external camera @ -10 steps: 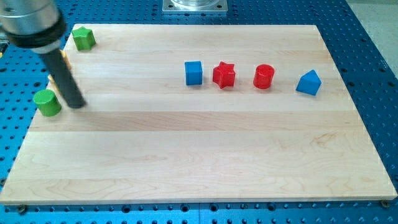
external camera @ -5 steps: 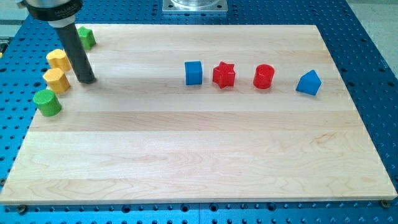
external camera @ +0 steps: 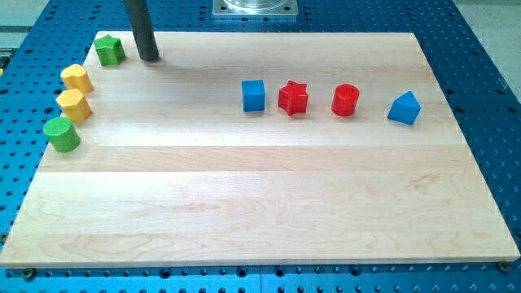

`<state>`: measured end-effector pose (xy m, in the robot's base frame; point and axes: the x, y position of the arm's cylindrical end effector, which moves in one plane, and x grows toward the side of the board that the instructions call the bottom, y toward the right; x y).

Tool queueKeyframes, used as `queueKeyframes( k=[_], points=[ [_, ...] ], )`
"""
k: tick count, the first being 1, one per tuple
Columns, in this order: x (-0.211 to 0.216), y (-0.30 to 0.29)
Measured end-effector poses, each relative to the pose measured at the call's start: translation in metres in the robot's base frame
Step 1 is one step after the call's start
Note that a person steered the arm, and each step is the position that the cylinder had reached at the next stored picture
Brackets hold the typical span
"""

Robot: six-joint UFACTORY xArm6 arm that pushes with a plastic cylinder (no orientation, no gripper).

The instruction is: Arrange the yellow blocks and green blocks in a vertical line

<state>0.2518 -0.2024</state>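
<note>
A green star block (external camera: 108, 50) sits at the board's top left corner. Below it along the left edge lie a yellow block (external camera: 76, 78), a second yellow block (external camera: 73, 104) and a green cylinder (external camera: 62, 133), in a slightly slanted column. My tip (external camera: 150, 57) rests on the board just to the right of the green star, a small gap apart from it. The rod rises out of the view's top.
A blue cube (external camera: 254, 95), a red star (external camera: 293, 98), a red cylinder (external camera: 345, 100) and a blue wedge-shaped block (external camera: 404, 107) stand in a row across the upper right of the wooden board (external camera: 260, 203). Blue perforated table surrounds the board.
My tip has moved up and to the right, from beside the yellow blocks and green cylinder to beside the green star. The blocks have not visibly moved.
</note>
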Motion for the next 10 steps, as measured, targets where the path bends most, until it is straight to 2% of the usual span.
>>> queueKeyframes(
  k=[2,6,7,8,10],
  points=[
    [0.0,-0.06],
    [-0.008,-0.004],
    [-0.046,-0.004],
    [-0.06,-0.005],
    [-0.061,-0.035]
  ],
)
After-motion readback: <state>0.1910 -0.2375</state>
